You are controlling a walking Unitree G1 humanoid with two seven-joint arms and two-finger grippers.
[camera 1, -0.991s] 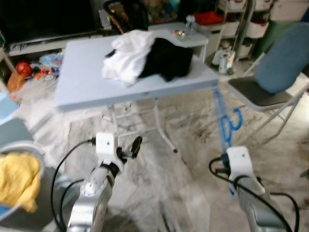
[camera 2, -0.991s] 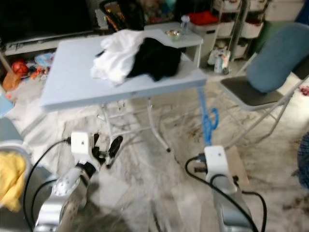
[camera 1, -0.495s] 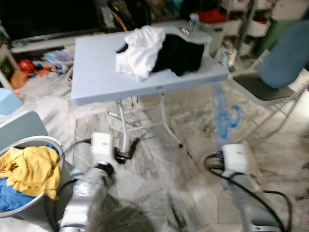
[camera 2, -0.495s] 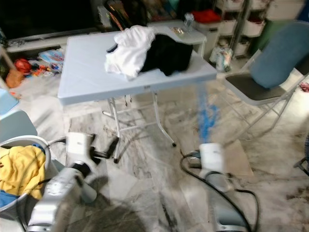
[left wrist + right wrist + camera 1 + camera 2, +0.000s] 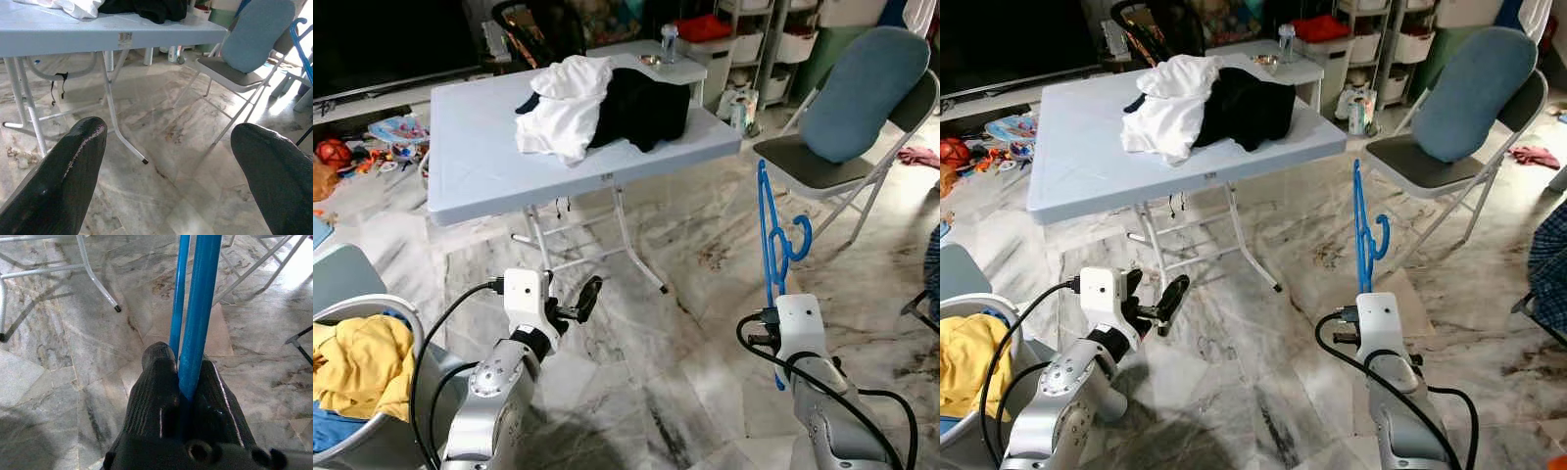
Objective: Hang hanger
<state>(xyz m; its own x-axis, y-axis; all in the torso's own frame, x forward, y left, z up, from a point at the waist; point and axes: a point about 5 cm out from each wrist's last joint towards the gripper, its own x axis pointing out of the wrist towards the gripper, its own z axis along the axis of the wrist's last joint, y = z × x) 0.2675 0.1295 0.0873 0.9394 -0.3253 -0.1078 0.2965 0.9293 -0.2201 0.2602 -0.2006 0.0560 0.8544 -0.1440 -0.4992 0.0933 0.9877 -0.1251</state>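
At lower right of the head view, a blue hanger [image 5: 773, 240] is held upright by the right gripper [image 5: 180, 382], whose fingers are clamped on the hanger's lower rods, the hook [image 5: 796, 238] standing high above the marble floor [image 5: 695, 323]. At lower left, the left gripper [image 5: 585, 297] is carried with its fingers spread apart and nothing between them. A folding worktop [image 5: 470, 147] fills the upper centre, with a heap of white and black clothes [image 5: 597, 98] lying on it; a blue-backed folding chair [image 5: 862, 98] is seen at upper right, and a basket of yellow laundry [image 5: 352, 367] at the left edge. No rail or rod to take the hook can be made out, so the step in hand is judged to be a carry toward one. The hanger would best be kept vertical and the clamp firm, since a grip so low on the rods leaves the top free to swing. Open floor is offered between worktop and chair; the worktop's splayed legs [image 5: 124, 132] and the chair's frame should be given room.
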